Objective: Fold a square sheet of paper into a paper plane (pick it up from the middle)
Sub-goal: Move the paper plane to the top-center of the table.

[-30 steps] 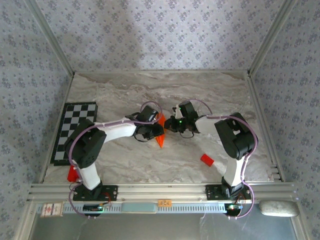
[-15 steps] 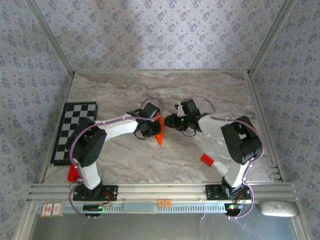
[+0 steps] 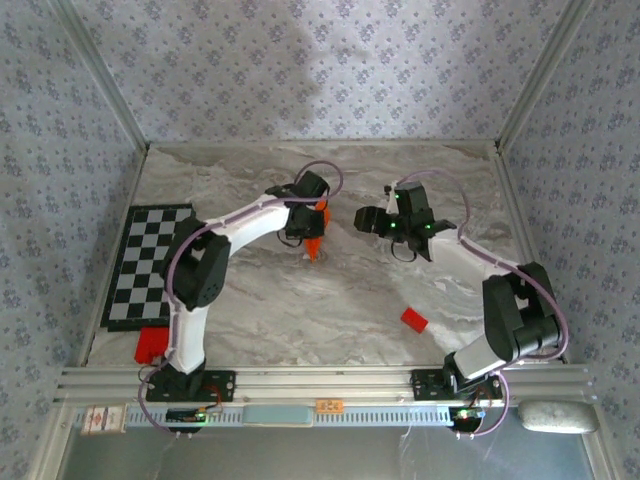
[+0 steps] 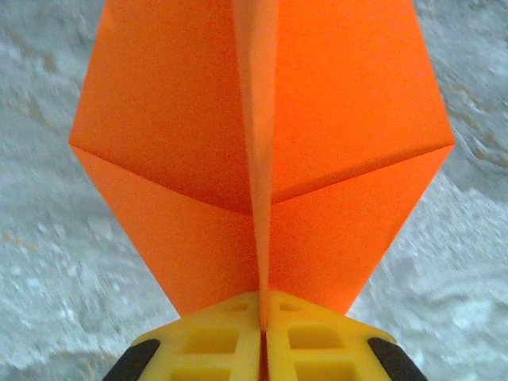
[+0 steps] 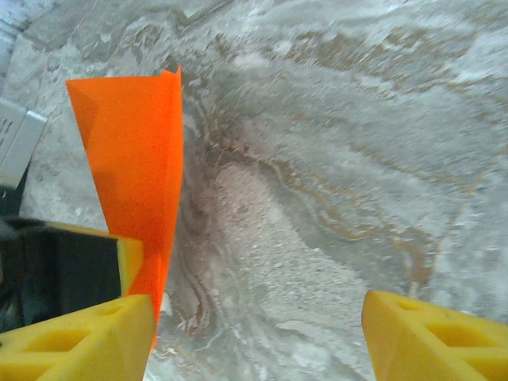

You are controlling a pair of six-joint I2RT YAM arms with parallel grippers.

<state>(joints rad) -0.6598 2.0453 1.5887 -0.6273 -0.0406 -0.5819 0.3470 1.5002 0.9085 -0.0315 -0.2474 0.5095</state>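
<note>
Orange: 1 paper plane [image 3: 313, 246]; red: 2 blocks [image 3: 413, 320] [image 3: 150, 343]

The left arm [image 3: 250, 218] and the right arm [image 3: 462, 256] have smooth white shells between bulky black joints, and each stands on a black base [image 3: 183, 384]. A thin lilac cable [image 3: 328, 172] loops loosely along each arm, standing off it in arcs. The fingers [image 4: 214, 349] are bright yellow plastic, moulded with rectangular hollow pockets and black patches at the outer corners, and a small green light [image 3: 393, 224] glows on the right wrist.
</note>
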